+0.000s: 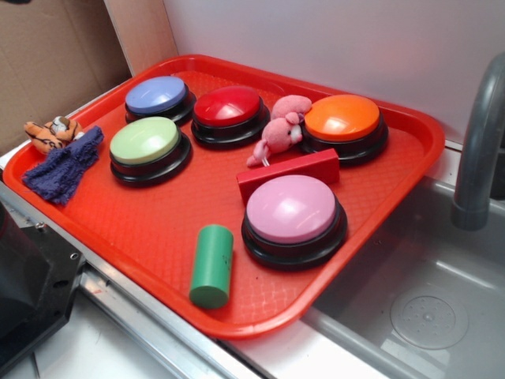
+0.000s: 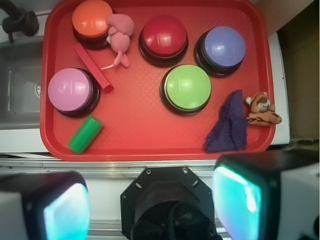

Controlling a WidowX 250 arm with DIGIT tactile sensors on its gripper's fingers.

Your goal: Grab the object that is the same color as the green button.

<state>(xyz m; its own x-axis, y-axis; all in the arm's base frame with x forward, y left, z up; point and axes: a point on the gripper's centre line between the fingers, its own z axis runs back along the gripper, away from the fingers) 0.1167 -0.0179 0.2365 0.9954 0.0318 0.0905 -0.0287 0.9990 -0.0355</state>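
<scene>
The object, a small dark green cylinder (image 1: 211, 266) (image 2: 86, 134), lies on its side near the front edge of the red tray (image 1: 150, 225) (image 2: 145, 127), just beside the pink button. The green button (image 1: 145, 140) (image 2: 188, 87), pale lime on a black base, sits mid-tray. In the wrist view my gripper (image 2: 152, 205) hovers high above the robot's black base, short of the tray's near edge. Its fingers (image 2: 237, 197) stand wide apart with nothing between them. The gripper does not show in the exterior view.
On the tray also stand blue (image 2: 224, 46), red (image 2: 164, 36), orange (image 2: 92, 17) and pink (image 2: 70, 90) buttons, a red block (image 2: 93, 67), a pink plush (image 2: 120, 34) and a purple cloth (image 2: 227, 125). A tiger toy (image 2: 262, 109) lies at the rim. A sink (image 1: 426, 300) and faucet (image 1: 480, 134) adjoin.
</scene>
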